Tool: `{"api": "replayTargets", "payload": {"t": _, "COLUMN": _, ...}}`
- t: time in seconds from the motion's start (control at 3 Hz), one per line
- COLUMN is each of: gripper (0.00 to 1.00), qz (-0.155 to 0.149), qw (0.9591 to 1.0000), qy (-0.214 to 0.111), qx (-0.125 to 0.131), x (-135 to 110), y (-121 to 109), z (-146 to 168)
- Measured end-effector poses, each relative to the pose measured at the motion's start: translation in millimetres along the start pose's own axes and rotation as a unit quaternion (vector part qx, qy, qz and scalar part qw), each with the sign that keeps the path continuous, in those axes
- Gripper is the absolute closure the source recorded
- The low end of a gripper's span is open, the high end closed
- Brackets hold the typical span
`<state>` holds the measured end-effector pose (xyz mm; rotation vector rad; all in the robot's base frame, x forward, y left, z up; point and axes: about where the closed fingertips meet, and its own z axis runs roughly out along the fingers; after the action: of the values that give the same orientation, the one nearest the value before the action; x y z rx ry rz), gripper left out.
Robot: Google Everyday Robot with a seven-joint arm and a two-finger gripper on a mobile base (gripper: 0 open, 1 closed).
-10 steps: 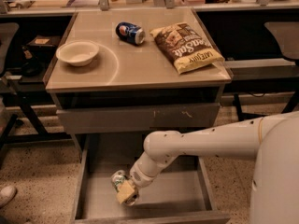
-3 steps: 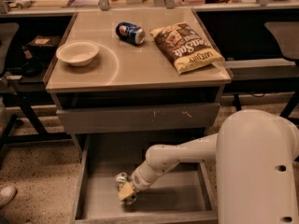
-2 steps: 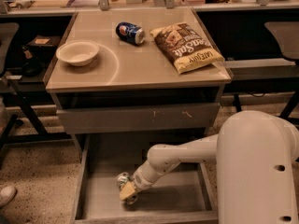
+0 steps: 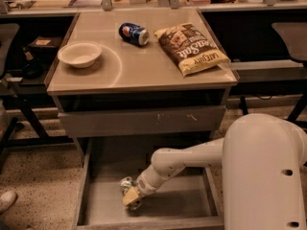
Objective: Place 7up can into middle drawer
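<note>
**My gripper (image 4: 131, 197) low inside the open middle drawer (image 4: 187, 201), at the 7up can (image 4: 126, 182)**

I am looking down at a grey cabinet with a flat tabletop (image 4: 144, 73). The middle drawer is pulled out toward me at the bottom of the scene, a wide grey box with a smooth floor and thin side walls.

My white arm (image 4: 192, 158) comes in from the near right, where its large rounded shell fills the corner. It slopes down and to the left into the drawer. My gripper sits at the end of it, close over the drawer floor in the left half of the drawer, with a tan pad at its tip.

The 7up can, pale green and silver, is inside the drawer. It is between the fingers of my gripper and touches the tip. I cannot tell whether my gripper is clamped on the can or only resting against it.

Above the open drawer is a closed grey drawer front (image 4: 120, 122) with pale scratch marks. On the tabletop a white bowl (image 4: 79, 54) sits at the left. A dark blue Pepsi can (image 4: 133, 33) lies on its side at the far middle. A brown and yellow chip bag (image 4: 192, 47) lies flat at the right.
</note>
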<state>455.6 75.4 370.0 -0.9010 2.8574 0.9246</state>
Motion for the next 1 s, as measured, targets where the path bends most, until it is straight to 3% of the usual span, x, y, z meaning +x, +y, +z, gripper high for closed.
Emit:
{"api": "replayTargets", "payload": {"t": 0.67, "gripper": 0.11, "qz": 0.000, "qw": 1.0000, "qy": 0.000, "qx": 0.000, "x": 0.0, "y": 0.0, "z": 0.1}}
{"api": "replayTargets", "payload": {"t": 1.0, "gripper": 0.00, "qz": 0.000, "qw": 1.0000, "qy": 0.000, "qx": 0.000, "x": 0.1, "y": 0.1, "z": 0.1}}
